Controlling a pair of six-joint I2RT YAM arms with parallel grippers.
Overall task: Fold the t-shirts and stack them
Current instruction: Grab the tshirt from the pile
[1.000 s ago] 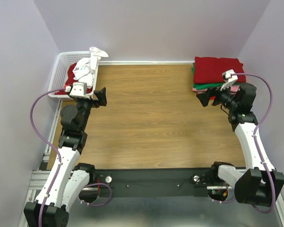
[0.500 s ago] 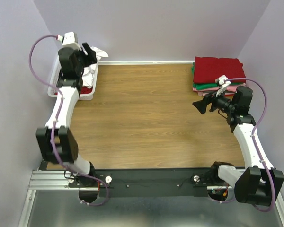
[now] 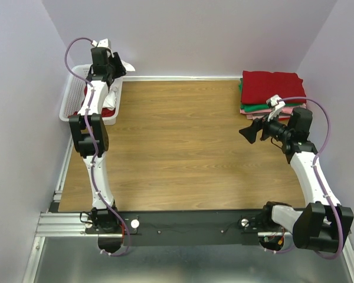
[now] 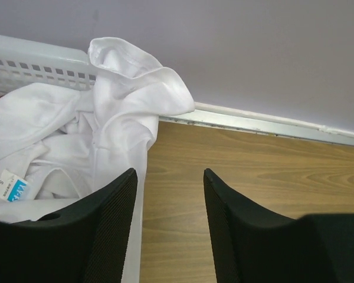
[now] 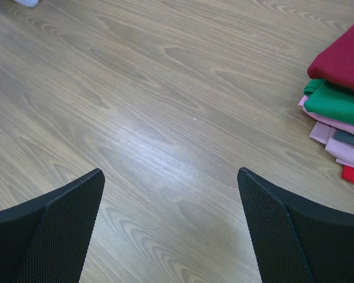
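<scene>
White t-shirt (image 4: 106, 118): crumpled in the basket, with 1 fold draped over the rim on the table side. Its small blue neck label (image 4: 10, 187) shows low on the left of the wrist view.
Basket (image 4: 23, 68): white plastic lattice in the far-left corner against the wall. A strip of red cloth (image 3: 108, 111) shows under the white shirt.
Left gripper (image 4: 170, 177): above the basket's table-side rim, just beside the draped fold. The jaws stand partly apart with nothing between them, so there is no grip yet.
Change over 1 second: the left arm has swung down from beside the basket and stretched out toward the far wall. Its jaws have narrowed from full spread as it reaches.
Right gripper (image 5: 171, 177): spread wide and empty over bare wood (image 5: 165, 88). It has turned a little away from the stack toward the table's middle.
Folded stack (image 3: 271, 88): in the far-right corner, with red on top, then green, then pink.
Meaning for the task: several shirts look done. The left arm appears set to pull the white one out, probably by the draped fold. The fingers must still meet the cloth before any lift.
</scene>
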